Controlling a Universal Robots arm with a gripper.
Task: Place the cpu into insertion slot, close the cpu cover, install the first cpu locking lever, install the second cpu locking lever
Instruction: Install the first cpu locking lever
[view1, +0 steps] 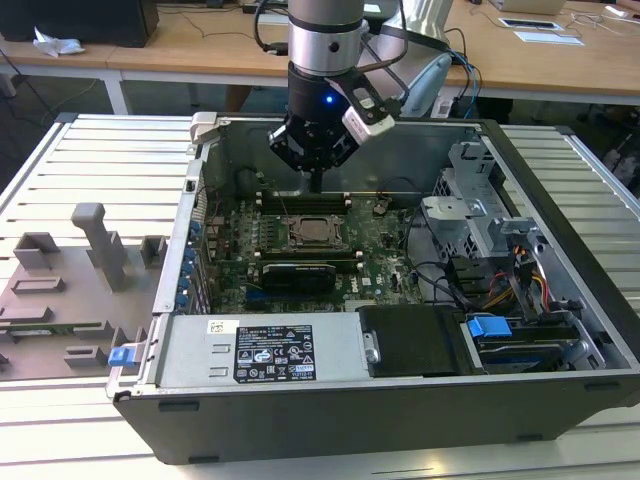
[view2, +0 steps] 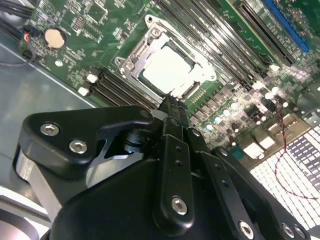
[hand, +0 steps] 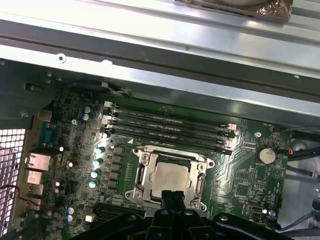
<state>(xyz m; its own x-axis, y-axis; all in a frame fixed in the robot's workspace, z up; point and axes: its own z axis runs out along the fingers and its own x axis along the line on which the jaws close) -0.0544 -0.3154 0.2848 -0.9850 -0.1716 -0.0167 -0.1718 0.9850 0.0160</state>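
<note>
The hand (view2: 172, 105), fingers pressed together and holding nothing, hovered just above the seated cpu (hand: 167, 180), probably to push the cpu cover (hand: 200, 162).

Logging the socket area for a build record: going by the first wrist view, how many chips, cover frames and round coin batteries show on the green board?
Pale silver square chip: 1
Silver-grey metal cover frame: 1
Round silver coin battery: 1
Total: 3
</note>
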